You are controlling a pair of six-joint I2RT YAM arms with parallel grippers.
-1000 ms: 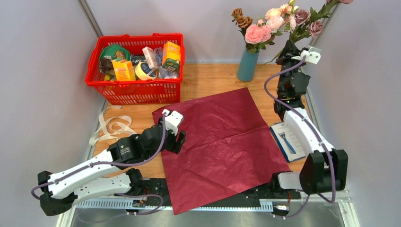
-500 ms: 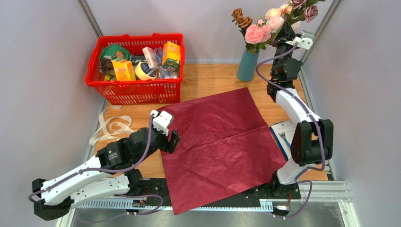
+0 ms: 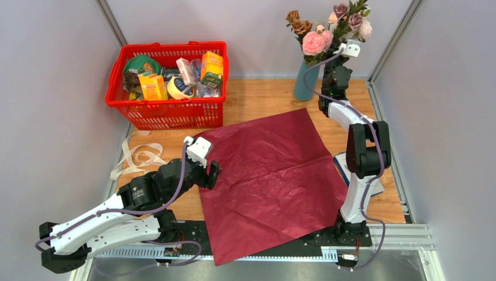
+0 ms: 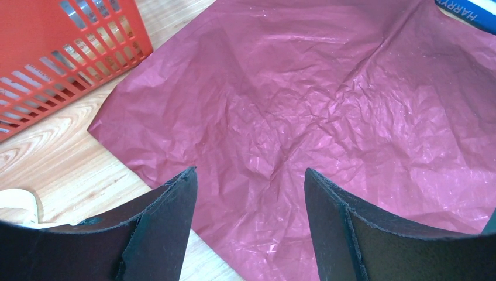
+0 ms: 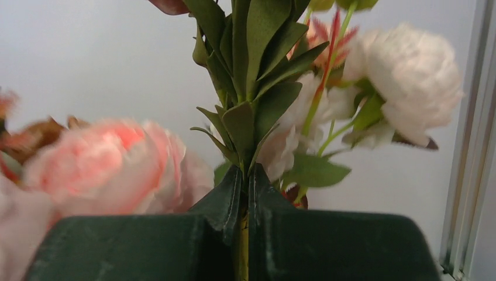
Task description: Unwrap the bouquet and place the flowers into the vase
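Observation:
The bouquet is undone: its burgundy paper (image 3: 275,170) (image 4: 327,105) lies flat on the table. Pink and brown flowers (image 3: 313,40) stand in the teal vase (image 3: 304,83) at the back. My right gripper (image 3: 336,56) (image 5: 247,171) is shut on the green stem (image 5: 243,249) of a leafy flower with cream and mauve blooms (image 3: 352,19) (image 5: 412,73), held upright just right of the vase's mouth. A pink bloom (image 5: 111,167) fills the left of the right wrist view. My left gripper (image 3: 212,174) (image 4: 248,172) hangs open over the paper's left corner, nothing between its fingers.
A red basket (image 3: 169,111) (image 4: 52,52) of groceries stands at the back left. The cream ribbon (image 3: 137,155) (image 4: 17,202) lies loose left of the paper. A blue-edged book (image 3: 344,167) (image 4: 468,9) lies by the right arm. A metal post (image 5: 468,146) and walls are close by.
My right arm swung left and back, carrying the held flower from near the right wall to beside the vase. The left arm drew back slightly to the left.

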